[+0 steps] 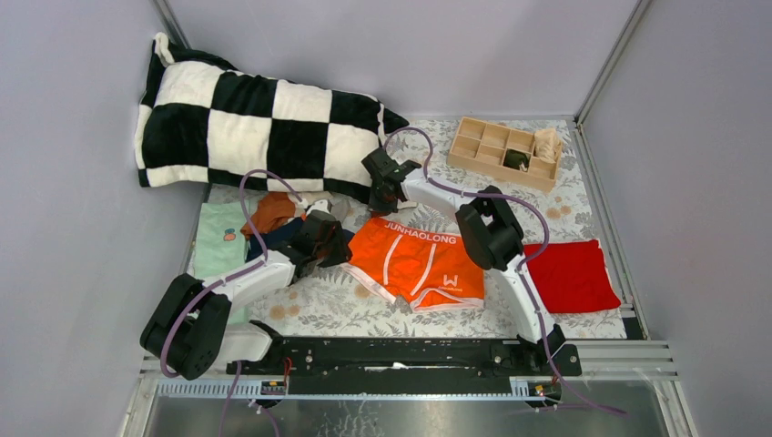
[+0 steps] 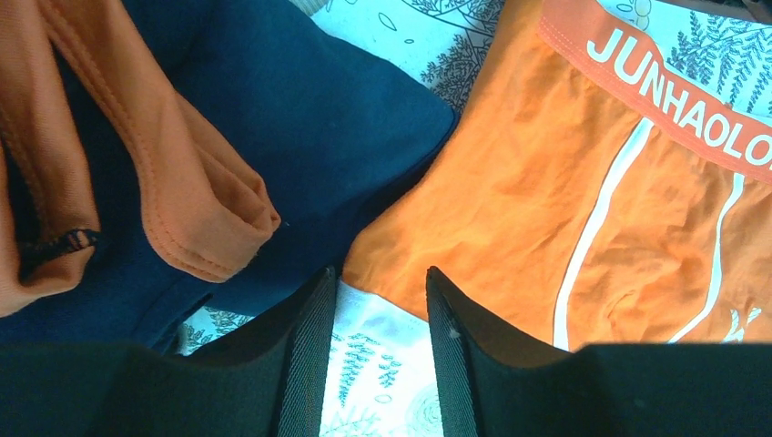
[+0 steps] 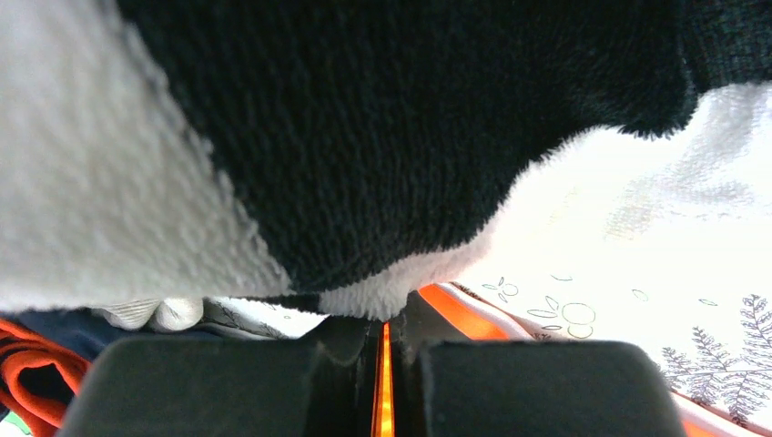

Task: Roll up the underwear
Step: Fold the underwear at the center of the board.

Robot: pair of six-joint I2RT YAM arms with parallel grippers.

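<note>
Bright orange cloth briefs (image 1: 419, 264) with white lettering on the waistband lie spread flat in the middle of the floral-printed tablecloth (image 1: 319, 305), waistband toward the far side. The right gripper (image 1: 384, 202) sits at the far left corner of that waistband, against the near edge of the black-and-white checked plush pillow (image 1: 255, 118). In the right wrist view its fingers are pressed together with a thin strip of orange fabric (image 3: 455, 314) pinched between them, so it is clamped on the orange cloth briefs, with the pillow (image 3: 410, 137) filling the view just above.

The left gripper (image 1: 339, 244) is at the left leg edge of the same garment. In its wrist view its jaws stand apart over the edge of the orange cloth briefs (image 2: 510, 200), with their corner and pale hem reaching across the gap between the fingertips.

To the left lies a heap of other underwear: navy cloth briefs (image 2: 300, 118) with a rust-brown piece (image 2: 182, 182) draped across them. A plain red folded cloth (image 1: 572, 276) lies to the right of the orange cloth briefs, apart from them. A compartmented wooden tray (image 1: 496, 170) stands at the far right.
</note>
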